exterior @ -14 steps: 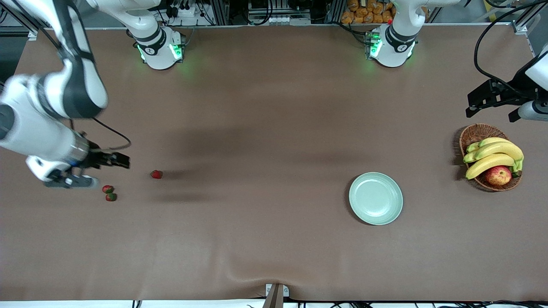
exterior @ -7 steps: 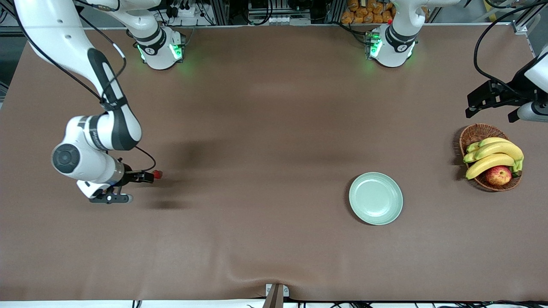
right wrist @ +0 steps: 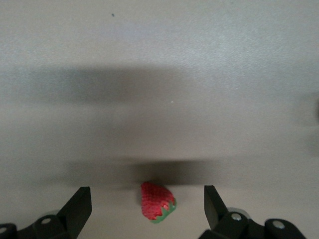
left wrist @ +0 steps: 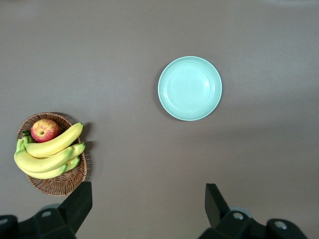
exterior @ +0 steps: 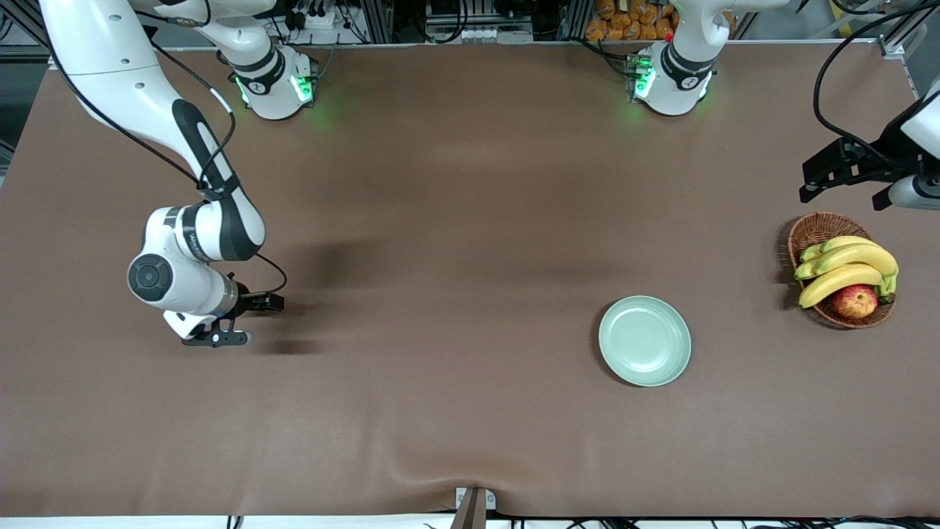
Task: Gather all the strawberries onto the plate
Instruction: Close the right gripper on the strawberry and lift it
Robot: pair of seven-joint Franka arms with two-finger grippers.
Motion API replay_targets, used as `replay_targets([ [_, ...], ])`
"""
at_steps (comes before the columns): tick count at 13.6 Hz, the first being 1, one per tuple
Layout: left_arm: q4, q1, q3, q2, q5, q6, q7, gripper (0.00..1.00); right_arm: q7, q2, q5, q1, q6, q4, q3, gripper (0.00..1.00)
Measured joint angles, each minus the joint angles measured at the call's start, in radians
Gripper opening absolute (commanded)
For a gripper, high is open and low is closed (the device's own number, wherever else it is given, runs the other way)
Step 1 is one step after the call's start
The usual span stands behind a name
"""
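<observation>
One strawberry (right wrist: 157, 201), red with a green cap, lies on the brown table between the wide-apart fingers of my right gripper (right wrist: 148, 209). That gripper (exterior: 255, 320) is open and low over the table at the right arm's end, and in the front view it hides the berry. The pale mint-green plate (exterior: 645, 340) is empty and lies toward the left arm's end. My left gripper (exterior: 843, 195) waits open over the table's end beside the basket; its wrist view looks down on the plate (left wrist: 190, 88) past the left gripper (left wrist: 148, 201).
A brown wicker basket (exterior: 815, 231) with bananas (exterior: 844, 268) and a red-yellow apple (exterior: 855, 301) stands beyond the plate at the left arm's end; the basket (left wrist: 60, 184) also shows in the left wrist view. The brown cloth is wrinkled at the front edge.
The right arm swung inward and its gripper came over the lone strawberry, hiding it in the front view; the two other berries went under its wrist. The left arm stayed still.
</observation>
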Motion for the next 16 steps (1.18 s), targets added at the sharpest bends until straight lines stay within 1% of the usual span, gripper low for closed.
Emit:
replay_targets([
  [5,-0.003,0.0,0.0,0.0,0.0,0.0,0.0,1.0,0.0,0.013,0.0,0.0,0.001,-0.01,0.005,0.99],
  [7,-0.004,0.0,0.0,0.001,0.0,0.0,0.0,1.0,0.0,0.031,0.0,0.0,0.004,-0.01,0.005,0.81],
  [8,-0.004,0.0,0.001,0.001,0.0,0.0,0.0,1.0,0.0,0.036,0.0,0.0,0.006,-0.01,0.005,0.67],
  [9,-0.004,0.0,0.001,0.001,0.0,0.0,0.0,1.0,0.0,0.039,0.0,0.0,0.006,-0.01,0.005,0.48],
  [10,-0.004,0.0,0.001,0.001,0.0,0.0,0.0,1.0,0.0,0.039,0.0,0.0,0.006,-0.01,0.005,0.39],
  [13,-0.004,0.001,0.002,0.001,0.0,0.0,0.0,1.0,0.0,0.039,0.0,0.0,0.006,-0.01,0.005,0.13],
  [14,-0.004,0.001,0.003,0.001,0.0,0.0,0.0,1.0,0.0,0.039,0.0,0.0,0.006,-0.009,0.005,0.07],
  [15,-0.004,0.001,0.003,0.001,0.0,0.0,0.0,1.0,0.0,0.039,0.0,0.0,0.006,-0.009,0.005,0.03],
  [16,-0.004,0.001,0.003,0.001,0.0,0.0,0.0,1.0,0.0,0.039,0.0,0.0,0.006,-0.009,0.005,0.02],
])
